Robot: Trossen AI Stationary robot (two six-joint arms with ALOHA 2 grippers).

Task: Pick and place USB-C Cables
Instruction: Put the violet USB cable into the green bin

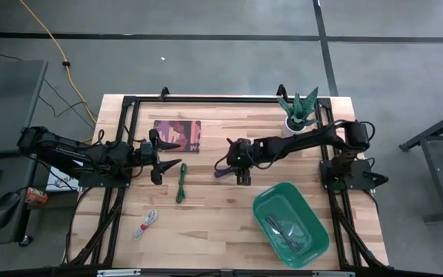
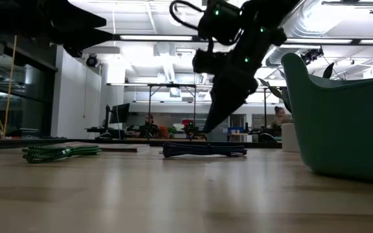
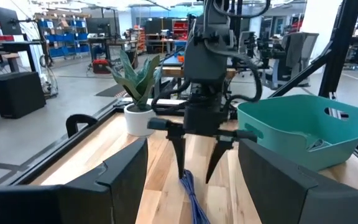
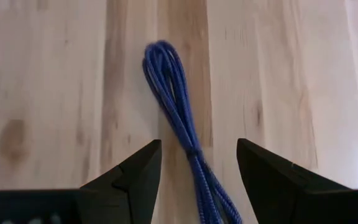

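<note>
A purple USB-C cable [image 4: 178, 112] lies flat on the wooden table [image 1: 206, 231] near its middle. My right gripper [image 4: 197, 144] hangs open just above it, slanting down, one finger on each side of the bundle and not touching it. A green cable [image 1: 181, 183] lies to the left of the purple one [image 1: 222, 171]. A white-and-red cable [image 1: 146, 225] lies near the front left. A silver-grey cable [image 1: 283, 229] rests inside the teal tub [image 1: 314, 246]. My left gripper [image 1: 177, 165] waits open at the left, pointing level toward the table's right.
A potted plant [image 1: 298, 114] stands at the far right. A flat picture card [image 1: 178, 135] lies at the far left-centre. The black frame rails [image 1: 121, 146] run along the table's sides. A yellow cord [image 1: 52, 42] lies on the floor beyond.
</note>
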